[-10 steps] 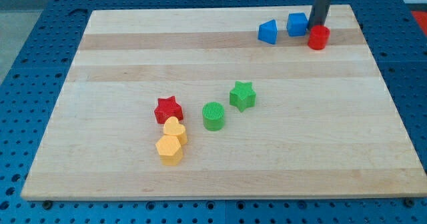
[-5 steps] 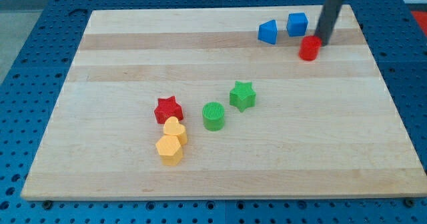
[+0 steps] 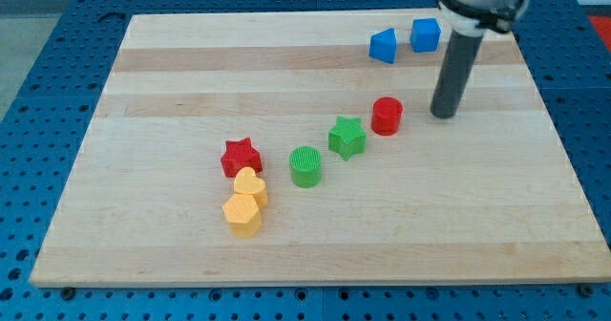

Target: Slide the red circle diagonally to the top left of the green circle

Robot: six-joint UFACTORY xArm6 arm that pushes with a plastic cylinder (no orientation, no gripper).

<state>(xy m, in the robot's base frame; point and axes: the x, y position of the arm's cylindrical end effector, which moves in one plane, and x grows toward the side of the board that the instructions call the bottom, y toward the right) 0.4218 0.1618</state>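
The red circle (image 3: 387,116) sits on the wooden board (image 3: 315,235), just to the upper right of the green star (image 3: 347,137). The green circle (image 3: 305,166) lies lower left of that star, well apart from the red circle. My tip (image 3: 442,114) is down on the board to the right of the red circle, with a clear gap between them. The dark rod rises from it to the view's top.
A red star (image 3: 241,157) lies left of the green circle. A yellow heart (image 3: 251,184) and a yellow hexagon (image 3: 242,214) touch below it. Two blue blocks (image 3: 383,46) (image 3: 426,34) sit near the board's top right.
The red circle has slid from the top right corner down and left to beside the green star. My tip followed it down and left, and now stands apart from it.
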